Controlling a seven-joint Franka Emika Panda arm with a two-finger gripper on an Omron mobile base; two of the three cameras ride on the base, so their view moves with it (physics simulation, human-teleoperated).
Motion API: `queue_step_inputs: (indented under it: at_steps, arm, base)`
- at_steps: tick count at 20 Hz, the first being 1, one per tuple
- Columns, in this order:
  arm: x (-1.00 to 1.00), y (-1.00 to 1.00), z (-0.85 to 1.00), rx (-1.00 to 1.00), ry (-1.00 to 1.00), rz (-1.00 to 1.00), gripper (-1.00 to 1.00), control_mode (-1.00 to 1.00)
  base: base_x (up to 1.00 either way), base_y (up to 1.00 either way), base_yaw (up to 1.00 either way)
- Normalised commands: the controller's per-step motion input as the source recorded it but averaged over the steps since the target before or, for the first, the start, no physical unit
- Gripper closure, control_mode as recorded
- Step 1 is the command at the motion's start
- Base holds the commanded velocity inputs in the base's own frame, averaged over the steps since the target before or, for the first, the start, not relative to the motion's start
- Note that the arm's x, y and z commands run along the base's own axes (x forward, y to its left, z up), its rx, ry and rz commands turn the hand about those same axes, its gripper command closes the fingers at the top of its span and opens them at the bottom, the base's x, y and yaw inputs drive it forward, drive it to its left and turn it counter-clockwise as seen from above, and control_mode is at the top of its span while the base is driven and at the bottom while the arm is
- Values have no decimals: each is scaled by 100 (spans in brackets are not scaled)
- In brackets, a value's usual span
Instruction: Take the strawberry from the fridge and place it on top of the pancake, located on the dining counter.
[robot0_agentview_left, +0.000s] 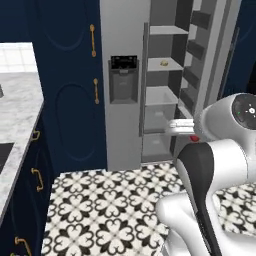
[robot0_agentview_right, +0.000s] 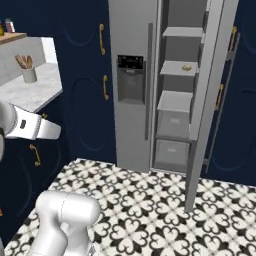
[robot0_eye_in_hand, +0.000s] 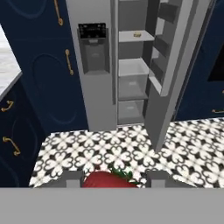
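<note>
The strawberry (robot0_eye_in_hand: 107, 179) sits clamped between the two fingertips of the pincer (robot0_eye_in_hand: 114, 179), which is closed partway onto it. The berry lies crosswise, its green leafy cap pointing to one side in the hand view. Ahead stands the fridge (robot0_agentview_left: 122, 45), right door swung open, a small yellowish item (robot0_agentview_left: 163, 63) on one shelf (robot0_agentview_left: 162, 66).

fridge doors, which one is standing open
The fridge's right-hand door is open, shelves exposed; the left door with the dispenser is shut.
</note>
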Motion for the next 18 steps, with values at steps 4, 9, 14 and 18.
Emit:
queue_step_inputs:
  at_steps: [4,9,14,18]
  arm:
    - [0,0,0,0,0,0,100,100]
    - [0,0,0,0,0,0,100,100]
    - [0,0,0,0,0,0,100,100]
    - [0,0,0,0,0,0,100,100]
  base:
    - [-100,12,-1]
    - [-100,1,-10]
    - [-100,0,-13]
    - [-100,0,-12]
